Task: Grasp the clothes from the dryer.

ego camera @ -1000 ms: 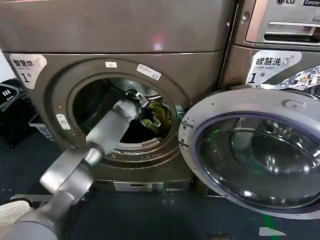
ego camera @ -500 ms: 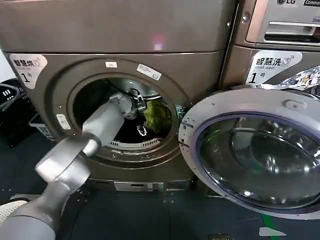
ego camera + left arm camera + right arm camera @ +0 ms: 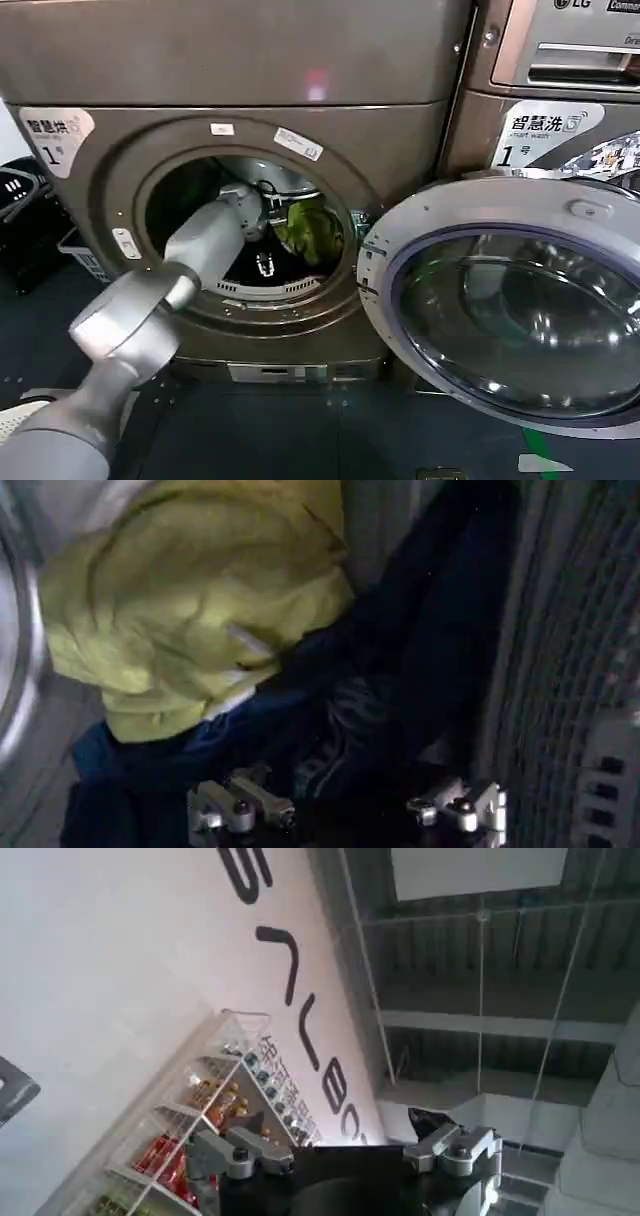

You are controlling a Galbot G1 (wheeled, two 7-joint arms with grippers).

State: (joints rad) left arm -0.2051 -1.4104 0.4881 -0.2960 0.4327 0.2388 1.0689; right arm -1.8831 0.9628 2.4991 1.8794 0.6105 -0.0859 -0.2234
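The bronze dryer [image 3: 110, 170] has its round opening uncovered, and my left arm reaches into the drum. A yellow-green garment [image 3: 310, 228] is bunched at the drum's right side, with a dark navy garment [image 3: 400, 670] lying beside and under it. My left gripper [image 3: 265, 264] points down inside the drum. In the left wrist view the yellow-green garment [image 3: 190, 610] lies beyond the left gripper [image 3: 350, 815]. That gripper is open, its fingers wide apart over the dark cloth. My right gripper [image 3: 350, 1153] is open and holds nothing, pointing up at a wall and ceiling.
The silver-rimmed glass door [image 3: 500, 300] is swung wide open to the right of the porthole. A second bronze machine with a drawer panel [image 3: 570, 50] stands at the upper right. A black basket [image 3: 20, 205] sits on the floor at the far left.
My left arm has shifted a little to the left and its gripper has swung downward inside the drum. More of the yellow-green garment shows now.
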